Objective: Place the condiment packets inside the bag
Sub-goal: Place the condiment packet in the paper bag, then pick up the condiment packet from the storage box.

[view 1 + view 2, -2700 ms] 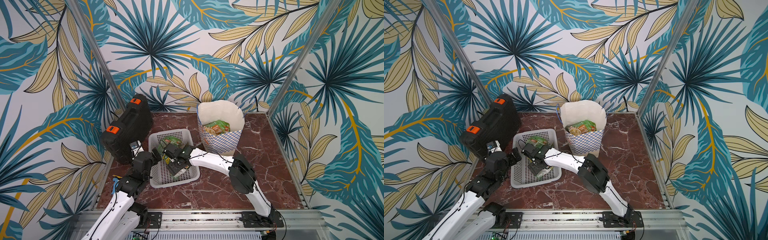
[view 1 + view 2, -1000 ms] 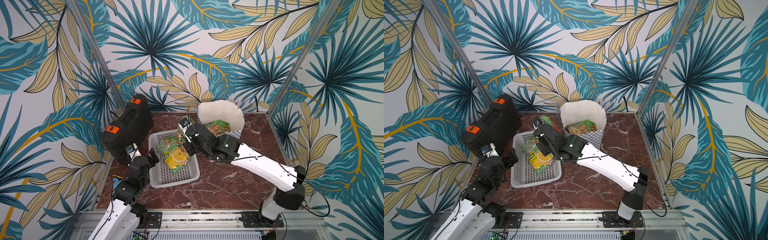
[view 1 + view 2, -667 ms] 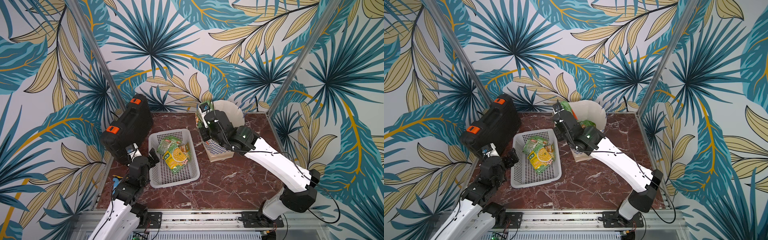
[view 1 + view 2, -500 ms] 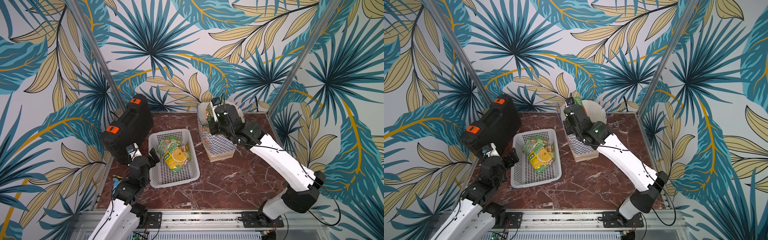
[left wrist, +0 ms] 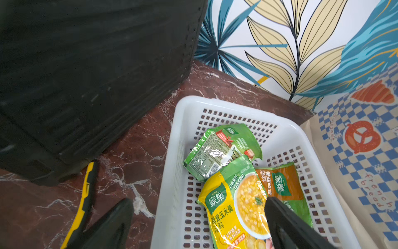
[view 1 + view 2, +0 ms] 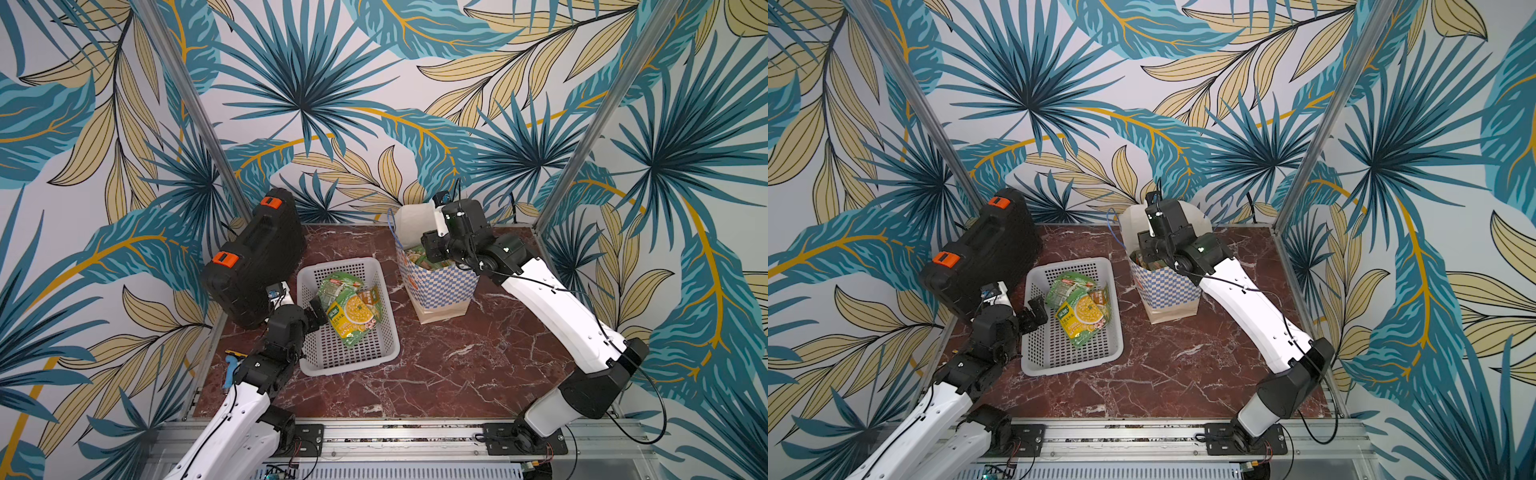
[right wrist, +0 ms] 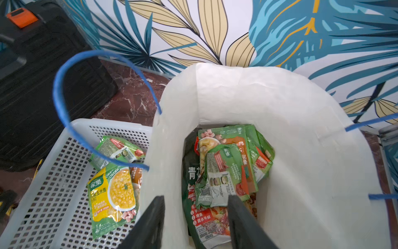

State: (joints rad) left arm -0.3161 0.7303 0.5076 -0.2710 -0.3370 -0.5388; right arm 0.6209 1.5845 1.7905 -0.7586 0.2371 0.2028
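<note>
Shiny green packets (image 7: 226, 168) are seen inside the blue checkered paper bag (image 7: 301, 129) and the white holey basket (image 7: 53, 172). Left gripper (image 5: 198, 200) and right gripper (image 7: 196, 197) are held open, empty.

In both top views, right of centre, my right arm (image 6: 540, 299) covers most of the bag (image 6: 440, 286) mouth. On the right wrist view, smaller sachets (image 7: 226, 168) bury most of the dark-green pouch (image 7: 189, 172).

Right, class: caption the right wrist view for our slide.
Open right gripper over the cream-lined paper bag, glossy green condiment packets inside.
</note>
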